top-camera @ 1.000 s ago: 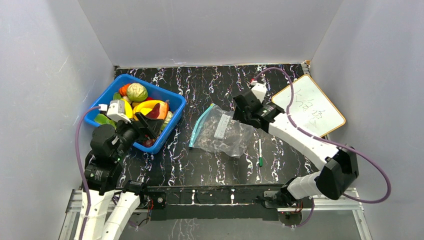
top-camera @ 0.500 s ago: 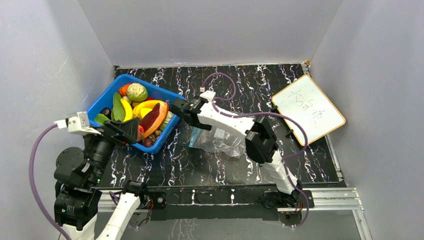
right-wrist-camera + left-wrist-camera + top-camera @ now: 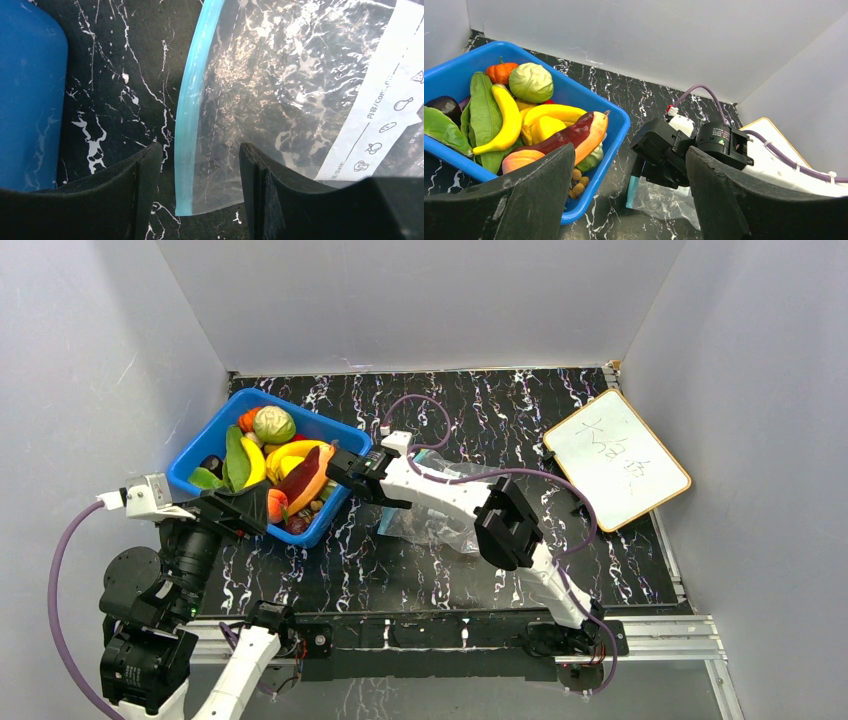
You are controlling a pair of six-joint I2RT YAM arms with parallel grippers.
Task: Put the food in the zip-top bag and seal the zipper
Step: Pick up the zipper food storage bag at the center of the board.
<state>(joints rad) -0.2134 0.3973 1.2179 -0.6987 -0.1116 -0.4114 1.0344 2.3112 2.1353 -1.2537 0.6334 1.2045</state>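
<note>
The right gripper (image 3: 200,152) hangs spread over the blue zipper (image 3: 192,100) of the bag (image 3: 280,85); the left gripper (image 3: 626,155) gapes wide by the bin (image 3: 574,92) of food (image 3: 509,120).

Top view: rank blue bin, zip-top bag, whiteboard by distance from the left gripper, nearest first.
From the left gripper:
1. blue bin, on the left, its near edge right at the fingertips.
2. zip-top bag, in the centre.
3. whiteboard, far right.

A high camera is looking down over the whole bench (image 3: 400,565). The left wrist camera is facing the bin (image 3: 616,125) and bag (image 3: 664,202); the right wrist camera is looking closely down at that bag.
</note>
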